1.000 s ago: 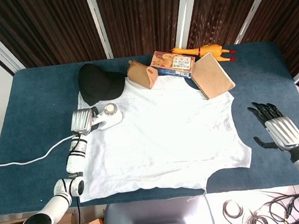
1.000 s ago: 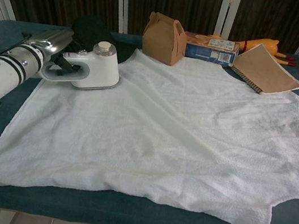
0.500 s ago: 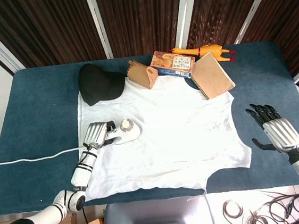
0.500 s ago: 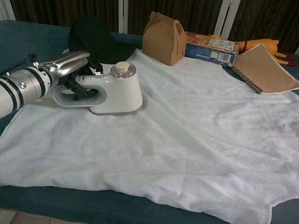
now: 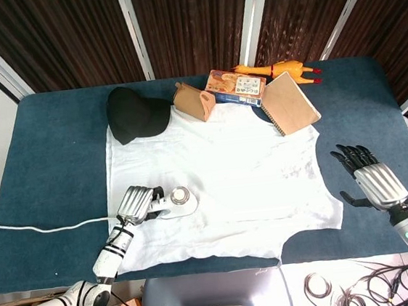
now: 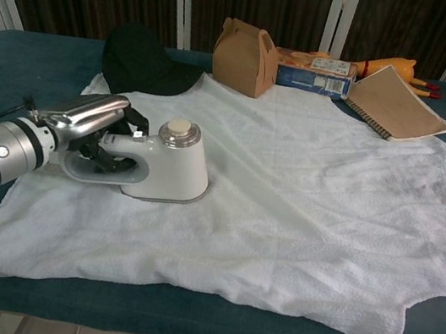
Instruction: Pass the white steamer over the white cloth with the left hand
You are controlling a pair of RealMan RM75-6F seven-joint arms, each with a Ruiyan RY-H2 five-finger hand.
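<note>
Chest view: left hand grips steamer at cloth's left; dragging could bunch fabric.

Dark wood panels behind blue table.

Looks like a robot test room or lab rather than a home: a desk covered in dark blue felt, closed in behind by dark brown curtains hung between pale metal posts. Loose cable coils lying on the bare floor just below the right hand's fingers, and a white cord trailing off the desk edge out to the left of the left hand. Odd, unrelated props lined up far past both sets of fingers: black cap, small cardboard box, snack packet, notebook, rubber chicken.
</note>
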